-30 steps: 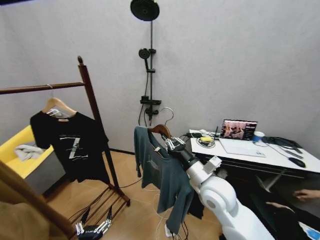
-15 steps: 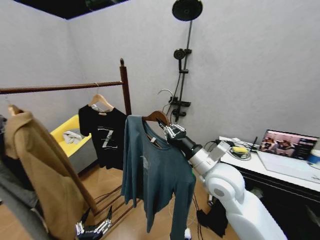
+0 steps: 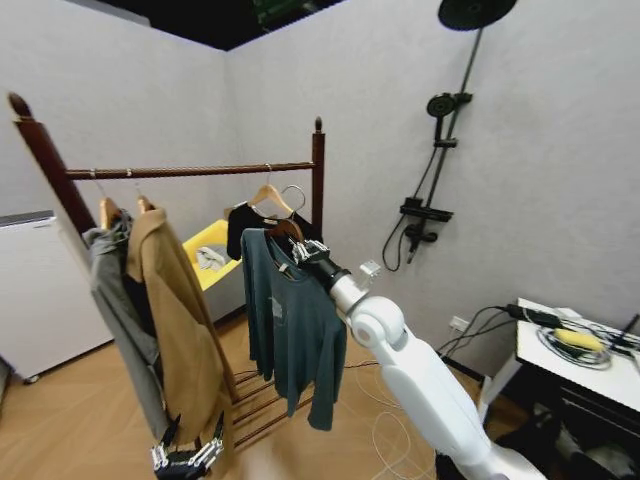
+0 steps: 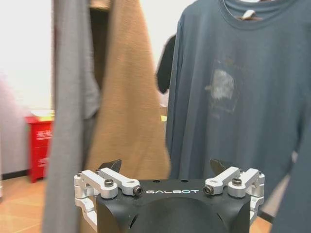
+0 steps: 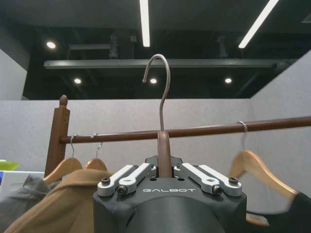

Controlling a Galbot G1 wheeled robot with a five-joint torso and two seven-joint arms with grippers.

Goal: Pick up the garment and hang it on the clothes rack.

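Over the preceding second the head camera swung from the desk corner toward the clothes rack [image 3: 190,171], and the right arm carried the garment [image 3: 290,320] with it, so the dark teal shirt that had hung out by the shower wall now hung just in front of the rack's horizontal bar; the right gripper [image 3: 302,252] was stretched forward from the white arm with its fingers [image 5: 127,177] pinched on the neck of the wooden hanger [image 5: 164,145]; in the right wrist view the metal hook [image 5: 159,77] stood upright above the jaws, its tip higher than the bar [image 5: 204,130] and not resting on it; the shirt hung full length from the hanger, sleeves down, its hem above the floor beside the rack's slatted base [image 3: 262,402]; on the bar itself a black T-shirt [image 3: 243,219] hung near the far post [image 3: 318,170], while a tan coat [image 3: 180,320] and a grey jacket [image 3: 125,320] hung toward the near post [image 3: 45,160]; the left gripper [image 3: 185,460] sat low at the bottom edge of the head view, its fingers [image 4: 109,167] spread apart and holding nothing, and its wrist camera looked up at the teal shirt's pale chest print [image 4: 221,87]; a black shower rail [image 3: 445,130] ran down the grey wall to the right.
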